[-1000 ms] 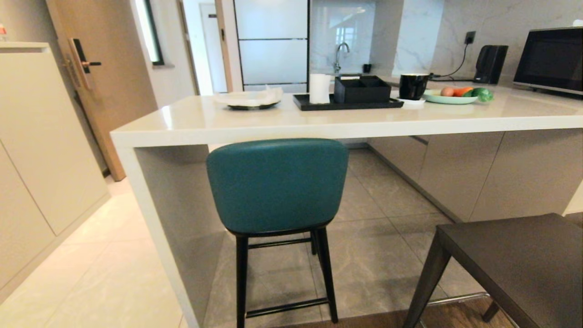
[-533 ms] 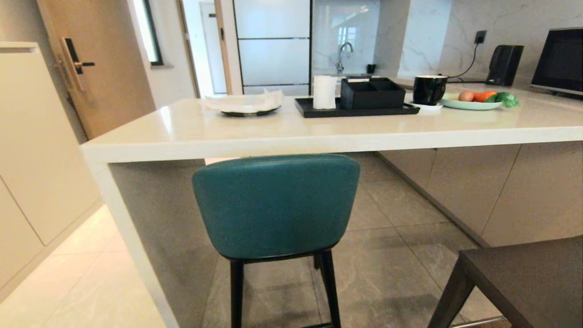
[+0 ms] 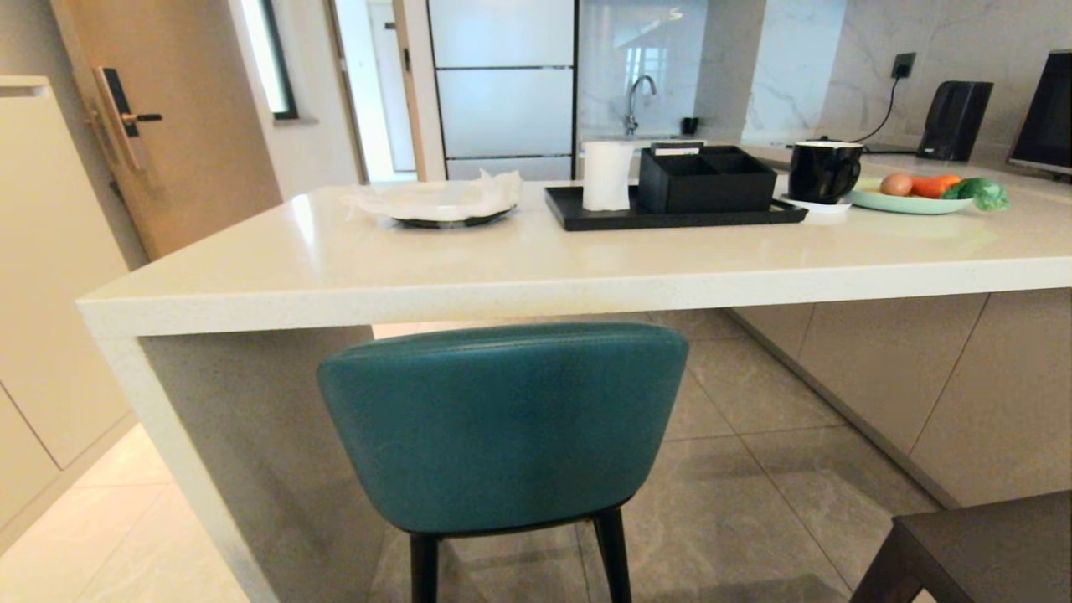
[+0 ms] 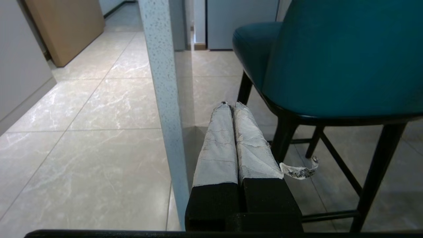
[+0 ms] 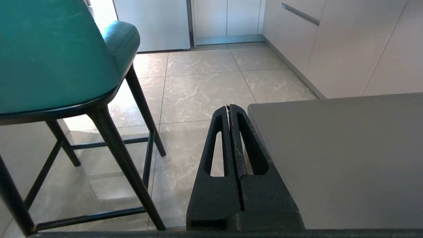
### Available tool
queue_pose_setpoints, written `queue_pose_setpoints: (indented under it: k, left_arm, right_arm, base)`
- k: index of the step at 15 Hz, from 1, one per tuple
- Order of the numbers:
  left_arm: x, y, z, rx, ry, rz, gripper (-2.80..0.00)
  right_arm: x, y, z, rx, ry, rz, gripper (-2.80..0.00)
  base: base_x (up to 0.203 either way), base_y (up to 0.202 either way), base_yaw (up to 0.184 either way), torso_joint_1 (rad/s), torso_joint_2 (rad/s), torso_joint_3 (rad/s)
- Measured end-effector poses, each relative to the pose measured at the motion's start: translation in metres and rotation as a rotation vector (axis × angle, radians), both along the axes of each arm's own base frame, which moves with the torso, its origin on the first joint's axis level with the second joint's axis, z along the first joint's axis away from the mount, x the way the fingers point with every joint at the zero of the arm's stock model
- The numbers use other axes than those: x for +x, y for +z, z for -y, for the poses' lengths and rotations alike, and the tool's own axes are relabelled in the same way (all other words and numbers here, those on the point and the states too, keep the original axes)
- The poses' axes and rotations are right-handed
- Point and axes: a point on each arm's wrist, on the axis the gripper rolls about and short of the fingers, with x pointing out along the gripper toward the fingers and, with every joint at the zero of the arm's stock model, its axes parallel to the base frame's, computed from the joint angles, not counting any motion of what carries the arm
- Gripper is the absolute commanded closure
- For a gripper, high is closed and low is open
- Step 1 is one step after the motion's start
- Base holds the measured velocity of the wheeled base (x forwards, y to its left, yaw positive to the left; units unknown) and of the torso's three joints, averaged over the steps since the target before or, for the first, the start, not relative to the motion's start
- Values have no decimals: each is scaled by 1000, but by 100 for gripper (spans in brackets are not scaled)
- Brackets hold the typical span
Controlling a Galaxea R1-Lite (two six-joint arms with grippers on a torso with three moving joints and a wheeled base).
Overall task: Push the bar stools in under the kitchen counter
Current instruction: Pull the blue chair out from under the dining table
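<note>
left gripper (image 4: 231,105) pinched closed, holding nothing, cloth-wrapped fingers (image 4: 218,145) low beside the counter's white side panel (image 4: 163,99), near the teal stool's (image 4: 330,56) black legs but not touching. right gripper (image 5: 229,107) also closed & empty, hanging btwn the teal stool and the grey stool (image 5: 340,155), tips just beside the grey one's edge.

in head view neither arm shows. teal stool's back (image 3: 502,427) sits closest, its top just below the kitchen counter (image 3: 519,268) edge, seat reaching in under the slab. only a corner of the grey stool (image 3: 988,544) shows, bottom right, out from the counter. 2 stools total.

on the counter: 1 dark plate w/ crumpled white paper (image 3: 444,201); 1 black tray (image 3: 586,219) carrying 1 white roll (image 3: 606,176) & 1 black divided box (image 3: 708,180), contents can't tell; 1 black mug (image 3: 825,170) on a white saucer; 1 green plate (image 3: 904,203) w/ an egg, a carrot, smth leafy green.
</note>
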Motion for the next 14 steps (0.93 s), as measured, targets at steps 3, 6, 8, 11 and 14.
queue_pose_setpoints:
  k: [3, 6, 8, 11, 14]
  left_arm:
    - [0, 0, 0, 0, 0, 0, 0]
    - [0, 0, 0, 0, 0, -1, 0]
    - [0, 0, 0, 0, 1, 0, 0]
    - [-1, 4, 0, -7, 5, 13, 0]
    - [-5, 39, 0, -41, -4, 40, 0]
  right_arm:
    - [0, 0, 0, 0, 0, 0, 0]
    - [0, 0, 0, 0, -1, -1, 0]
    - [0, 0, 0, -4, 0, 0, 0]
    - [0, 1, 0, -8, -5, -4, 0]
    - [0, 30, 0, 10, 0, 17, 0]
  base:
    - [0, 0, 0, 0, 0, 0]
    - [0, 0, 0, 0, 0, 0]
    - [0, 0, 0, 0, 0, 0]
    - [0, 0, 0, 0, 0, 0]
    - [0, 0, 0, 0, 0, 0]
